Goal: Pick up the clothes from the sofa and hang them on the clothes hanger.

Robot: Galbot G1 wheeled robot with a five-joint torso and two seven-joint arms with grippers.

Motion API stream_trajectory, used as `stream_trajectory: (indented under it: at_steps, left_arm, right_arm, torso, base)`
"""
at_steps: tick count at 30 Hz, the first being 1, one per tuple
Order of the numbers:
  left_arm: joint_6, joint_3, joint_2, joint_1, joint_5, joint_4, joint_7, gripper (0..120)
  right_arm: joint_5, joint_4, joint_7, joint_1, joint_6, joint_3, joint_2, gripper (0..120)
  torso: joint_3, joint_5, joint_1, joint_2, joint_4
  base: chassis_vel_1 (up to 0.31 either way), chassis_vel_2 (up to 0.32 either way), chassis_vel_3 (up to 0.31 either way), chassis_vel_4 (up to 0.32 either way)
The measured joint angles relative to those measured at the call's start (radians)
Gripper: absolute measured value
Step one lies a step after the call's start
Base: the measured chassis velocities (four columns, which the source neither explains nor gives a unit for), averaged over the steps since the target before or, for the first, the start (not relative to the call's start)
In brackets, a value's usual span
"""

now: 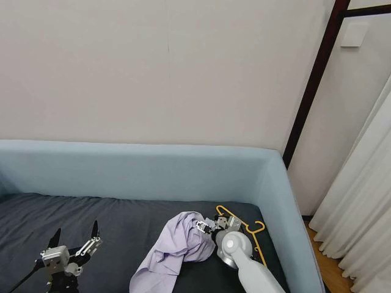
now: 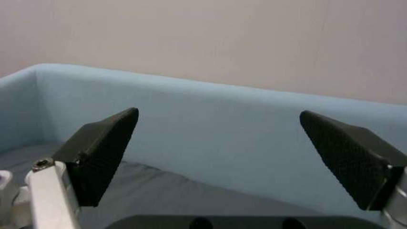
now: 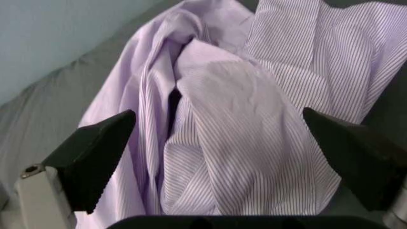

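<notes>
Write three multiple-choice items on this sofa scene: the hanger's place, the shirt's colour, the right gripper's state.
1. The hanger lies: A) to the robot's right of the shirt; B) to the shirt's left; C) atop the backrest.
2. The shirt is: A) green; B) lilac, finely striped; C) red.
3. The right gripper is: A) shut on the hanger; B) shut on the shirt; C) open at the shirt.

A: the head view shows it between the shirt and the end wall of the sofa.
B: the stripes show in the right wrist view.
C: its fingers stand wide apart over the fabric.
The left gripper hovers open over the sofa.
</notes>
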Motion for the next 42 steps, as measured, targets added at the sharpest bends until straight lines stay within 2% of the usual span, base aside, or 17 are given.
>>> stream_trajectory:
  at_steps: [2,7,8,10,12,15,16,20,22,28,31,36,37,40,42]
  left_arm:
    - [-0.003,0.0,-0.002,0.001,0.001,-0.002,0.0,100]
    - [-0.019,-0.002,-0.007,0.007,0.002,-0.01,-0.001,100]
    - [-0.019,-0.002,-0.007,0.007,0.002,-0.01,-0.001,100]
    - [-0.025,0.0,-0.011,0.006,0.003,-0.01,-0.001,100]
    - [-0.027,0.002,-0.014,0.006,0.005,-0.009,-0.001,100]
    - [-0.034,0.009,-0.018,0.006,0.014,-0.006,-0.001,100]
    - [-0.034,0.009,-0.018,0.006,0.014,-0.006,-0.001,100]
    - [-0.037,0.017,-0.023,0.001,0.02,-0.003,-0.001,100]
    - [-0.038,0.019,-0.024,0.001,0.022,-0.003,-0.001,100]
    - [-0.045,0.025,-0.029,0.002,0.026,-0.005,-0.004,100]
    - [-0.047,0.025,-0.03,0.003,0.026,-0.009,-0.004,100]
    - [-0.056,0.032,-0.036,0.005,0.026,-0.019,-0.005,100]
    - [-0.056,0.032,-0.036,0.005,0.026,-0.019,-0.005,100]
    - [-0.061,0.045,-0.045,0.003,0.027,-0.029,-0.005,100]
    - [-0.062,0.048,-0.049,0.003,0.028,-0.032,-0.006,100]
  right_arm:
    - [-0.02,-0.004,-0.006,-0.004,0.002,-0.004,0.003,97]
    - [-0.143,0.0,-0.033,-0.036,0.037,-0.03,-0.008,75]
    - [-0.143,0.0,-0.033,-0.036,0.037,-0.03,-0.008,75]
    - [-0.159,0.007,-0.036,-0.043,0.037,-0.031,-0.016,64]
    - [-0.166,0.008,-0.039,-0.047,0.037,-0.03,-0.02,61]
    - [-0.184,0.018,-0.048,-0.063,0.04,-0.024,-0.029,45]
    - [-0.184,0.018,-0.048,-0.063,0.04,-0.024,-0.029,45]
    - [-0.19,0.043,-0.063,-0.089,0.047,-0.019,-0.049,27]
    - [-0.192,0.046,-0.067,-0.093,0.049,-0.018,-0.052,24]
    - [-0.195,0.089,-0.076,-0.113,0.091,-0.015,-0.073,1]
    - [-0.194,0.123,-0.074,-0.122,0.14,-0.02,-0.085,0]
    - [-0.154,0.275,-0.113,-0.153,0.317,-0.039,-0.164,0]
    - [-0.154,0.275,-0.113,-0.153,0.317,-0.039,-0.164,0]
    - [-0.094,0.406,-0.203,-0.167,0.428,-0.033,-0.253,0]
    - [-0.078,0.439,-0.232,-0.168,0.452,-0.028,-0.277,0]
  torso:
    - [0.0,0.0,0.0,0.0,0.0]
    - [0.0,0.0001,0.0,0.0,0.0]
    - [0.0,0.0001,0.0,0.0,0.0]
    - [0.0,0.0002,0.0,0.0,0.0001]
    - [0.0,0.0002,0.0,0.0,0.0001]
    - [0.0,0.0003,0.0,0.0,0.0]
    - [0.0,0.0003,0.0,0.0,0.0]
    - [0.0,0.0003,0.0,0.0,0.0]
    - [0.0,0.0003,0.0,0.0,0.0]
    - [0.0,0.0003,0.0,0.0,0.0001]
    - [0.0,0.0003,0.0,0.0,0.0001]
    - [0.0,0.0005,0.0,0.0,0.0001]
    - [0.0,0.0005,0.0,0.0,0.0001]
    - [0.0,0.0003,0.0,0.0,0.0]
    - [0.0,0.0003,0.0,0.0,-0.0001]
  base:
    - [0.0,0.0,0.0,0.0]
    - [0.0,0.0,0.0,0.0]
    - [0.0,0.0,0.0,0.0]
    - [0.0,0.0,0.0,0.0]
    - [0.0,0.0,0.0,0.0]
    - [0.0,0.0,0.0,0.0]
    - [0.0,0.0,0.0,0.0]
    - [0.0,0.0,0.0,0.0]
    - [0.0,0.0,0.0,0.0]
    - [0.0,0.0,0.0,0.0]
    - [0.0,0.0,0.0,0.0]
    - [0.0,0.0,0.0,0.0]
    - [0.0,0.0,0.0,0.0]
    - [0.0,0.0,0.0,0.0]
    - [0.0,0.0,0.0,0.0]
